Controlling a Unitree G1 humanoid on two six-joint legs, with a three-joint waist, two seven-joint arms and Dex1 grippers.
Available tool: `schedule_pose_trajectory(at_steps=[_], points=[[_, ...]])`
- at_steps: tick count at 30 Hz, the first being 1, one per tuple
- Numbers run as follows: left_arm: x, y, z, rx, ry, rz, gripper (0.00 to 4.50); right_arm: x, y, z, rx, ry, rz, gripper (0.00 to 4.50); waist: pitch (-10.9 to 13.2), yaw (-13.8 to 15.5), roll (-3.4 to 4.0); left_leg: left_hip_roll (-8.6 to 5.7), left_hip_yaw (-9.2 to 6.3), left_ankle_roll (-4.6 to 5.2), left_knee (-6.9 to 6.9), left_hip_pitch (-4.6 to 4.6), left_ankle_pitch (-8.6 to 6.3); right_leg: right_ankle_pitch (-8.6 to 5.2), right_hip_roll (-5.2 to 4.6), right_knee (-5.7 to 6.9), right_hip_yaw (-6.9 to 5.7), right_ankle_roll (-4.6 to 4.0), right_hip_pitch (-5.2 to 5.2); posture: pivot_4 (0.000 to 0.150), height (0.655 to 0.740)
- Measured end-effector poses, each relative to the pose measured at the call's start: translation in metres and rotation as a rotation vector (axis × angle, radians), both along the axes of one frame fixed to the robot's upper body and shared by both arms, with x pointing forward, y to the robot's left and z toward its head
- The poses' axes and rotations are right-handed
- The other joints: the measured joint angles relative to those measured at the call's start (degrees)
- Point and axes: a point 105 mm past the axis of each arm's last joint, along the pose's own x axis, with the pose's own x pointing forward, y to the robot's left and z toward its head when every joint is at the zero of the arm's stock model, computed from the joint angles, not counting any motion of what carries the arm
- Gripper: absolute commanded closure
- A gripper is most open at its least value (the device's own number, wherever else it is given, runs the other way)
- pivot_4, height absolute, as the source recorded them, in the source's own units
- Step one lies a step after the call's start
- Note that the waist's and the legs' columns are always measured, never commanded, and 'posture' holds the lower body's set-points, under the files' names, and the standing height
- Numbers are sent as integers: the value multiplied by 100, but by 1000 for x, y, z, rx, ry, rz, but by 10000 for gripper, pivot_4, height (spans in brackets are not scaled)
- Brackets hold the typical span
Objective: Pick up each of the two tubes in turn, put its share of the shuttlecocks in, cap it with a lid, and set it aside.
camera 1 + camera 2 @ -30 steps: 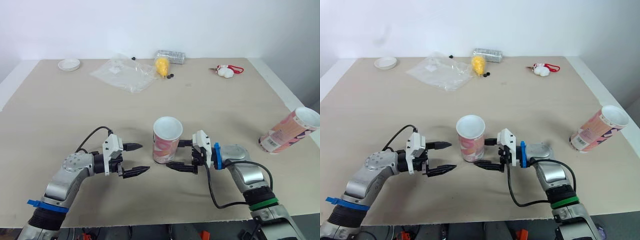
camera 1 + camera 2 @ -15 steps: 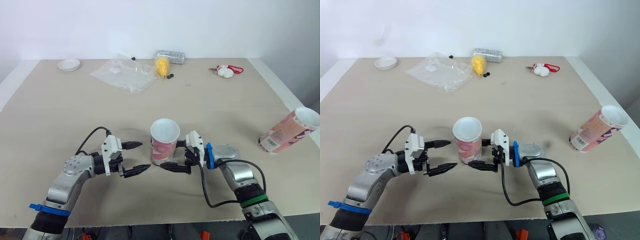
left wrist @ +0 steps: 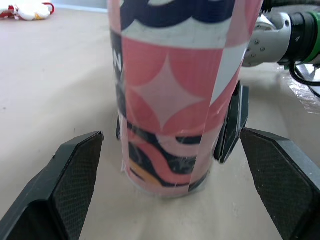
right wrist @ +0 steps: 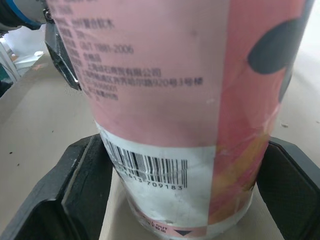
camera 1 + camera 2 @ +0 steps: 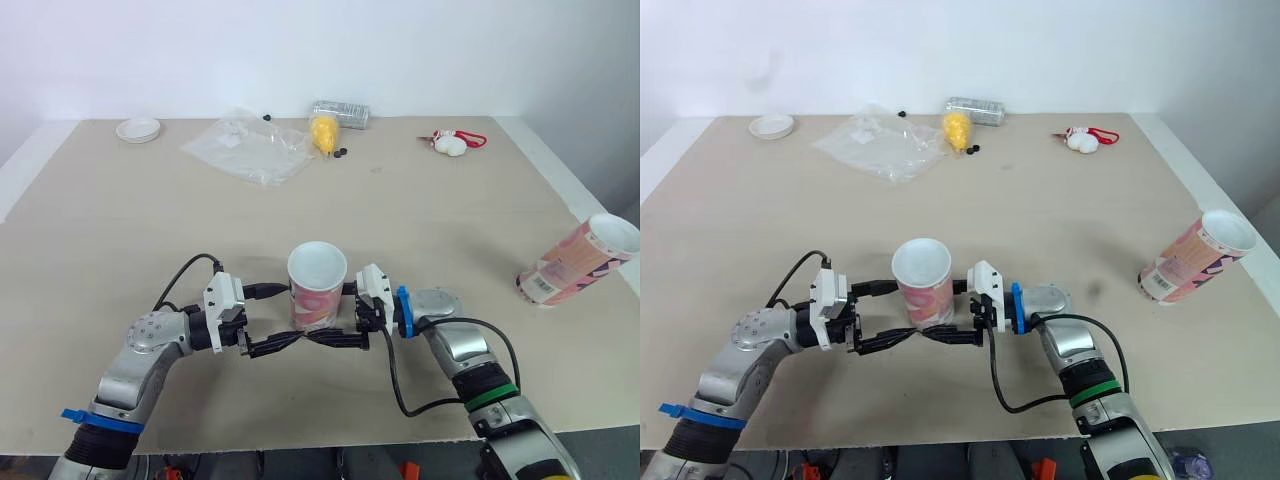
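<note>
A pink patterned tube (image 5: 317, 297) stands upright with its top open, near the table's front edge. My right gripper (image 5: 328, 313) is open around the tube's lower part; in the right wrist view its fingers (image 4: 82, 187) are on both sides of the base. My left gripper (image 5: 290, 314) is open just left of the tube, one finger (image 3: 75, 170) on each side with gaps. A second tube (image 5: 578, 262) stands upright at the far right edge. A white lid (image 5: 137, 129) sits at the back left. A yellow shuttlecock-like thing (image 5: 324, 131) lies at the back.
A crumpled clear plastic bag (image 5: 250, 148) lies at the back left of centre. Behind the yellow thing lies a clear bottle-like container (image 5: 341, 112). A white and red object (image 5: 454, 142) sits at the back right. Small black bits (image 5: 341, 153) lie near the yellow thing.
My right gripper has slid the upright tube left and nearer, between the left gripper's fingertips. The left gripper has barely moved and stays open.
</note>
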Motion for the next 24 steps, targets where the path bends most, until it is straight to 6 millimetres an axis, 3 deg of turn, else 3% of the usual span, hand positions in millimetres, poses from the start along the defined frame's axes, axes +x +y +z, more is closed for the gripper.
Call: schedule_pose_trajectory(at_steps=[24], points=[[5,8,-11,36,-5,15,0,0,5,-1,17,-39,29,918,0,-1,0,1,0,0,5,3,1,3,2,5,0,-1,2,1500,7400]])
